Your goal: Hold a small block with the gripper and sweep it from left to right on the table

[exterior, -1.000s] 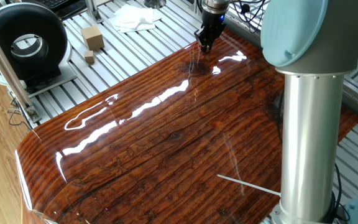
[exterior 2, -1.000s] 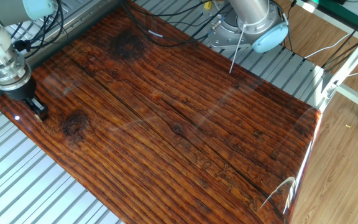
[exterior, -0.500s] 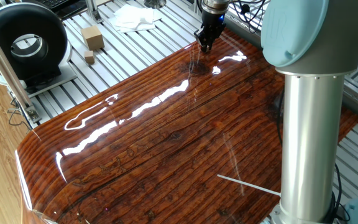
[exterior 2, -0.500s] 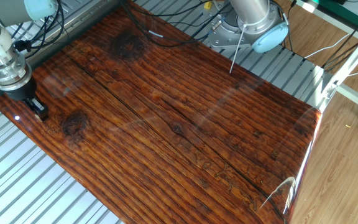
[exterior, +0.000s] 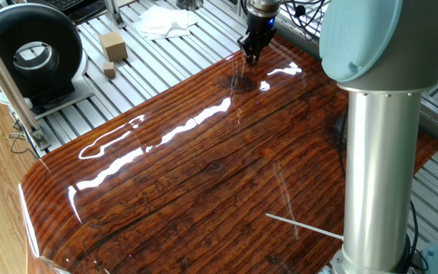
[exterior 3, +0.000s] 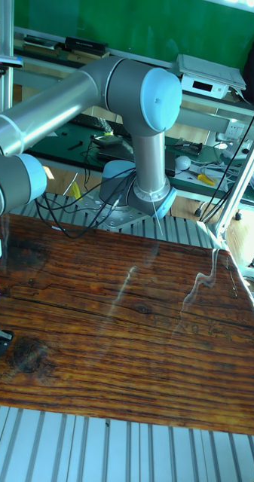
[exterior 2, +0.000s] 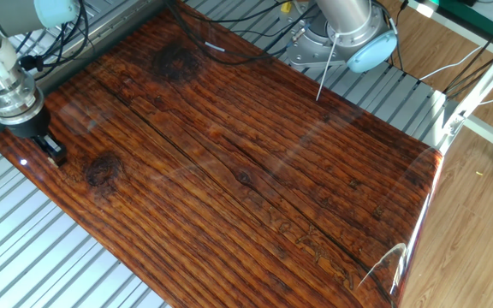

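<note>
The end effector's black fingers are closed on nothing, low against the surface (exterior 2: pixel 255 162) near its 9 o'clock edge in the other fixed view. At 11 o'clock in one fixed view, a larger tan block and a tiny cube lie apart on the slatted base (exterior: pixel 166 61)

Your claw (exterior: pixel 251 55) stands upright at the far edge of the glossy desk (exterior: pixel 204 175), tips at its surface. Off the desk, on the slatted base (exterior: pixel 166 61), sit a big tan block (exterior: pixel 113 46) and a tiny cube (exterior: pixel 109 71) near it.
</note>
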You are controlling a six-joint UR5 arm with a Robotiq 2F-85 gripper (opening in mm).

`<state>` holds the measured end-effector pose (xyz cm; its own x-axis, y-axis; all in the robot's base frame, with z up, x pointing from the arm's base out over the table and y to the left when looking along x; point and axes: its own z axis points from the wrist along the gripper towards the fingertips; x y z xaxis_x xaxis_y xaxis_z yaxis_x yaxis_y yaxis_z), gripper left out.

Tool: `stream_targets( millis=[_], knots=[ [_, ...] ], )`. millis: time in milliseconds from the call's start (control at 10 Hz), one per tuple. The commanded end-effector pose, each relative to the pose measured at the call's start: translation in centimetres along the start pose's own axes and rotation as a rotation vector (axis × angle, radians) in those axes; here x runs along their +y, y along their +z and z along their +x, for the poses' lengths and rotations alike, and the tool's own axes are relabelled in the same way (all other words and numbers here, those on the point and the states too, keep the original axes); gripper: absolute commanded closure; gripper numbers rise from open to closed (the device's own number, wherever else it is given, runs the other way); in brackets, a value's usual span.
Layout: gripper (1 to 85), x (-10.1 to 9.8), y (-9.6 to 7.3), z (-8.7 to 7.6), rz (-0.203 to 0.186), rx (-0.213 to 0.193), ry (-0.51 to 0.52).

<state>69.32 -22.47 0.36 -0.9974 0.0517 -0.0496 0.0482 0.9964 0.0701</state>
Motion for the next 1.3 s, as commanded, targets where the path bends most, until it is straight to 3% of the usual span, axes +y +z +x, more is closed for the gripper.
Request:
stream_targets(
  millis=[0, 500, 700, 1200],
  knots=[
    [84.7, 0.18, -0.18, -0.18, -0.007, -0.006, 0.008],
    [84.7, 0.24, -0.10, -0.15, 0.005, -0.007, 0.010],
    [84.7, 0.46, -0.14, -0.21, 0.030, -0.004, 0.015],
    [84.7, 1.10, -0.29, -0.10, 0.013, 0.001, 0.027]
  ],
)
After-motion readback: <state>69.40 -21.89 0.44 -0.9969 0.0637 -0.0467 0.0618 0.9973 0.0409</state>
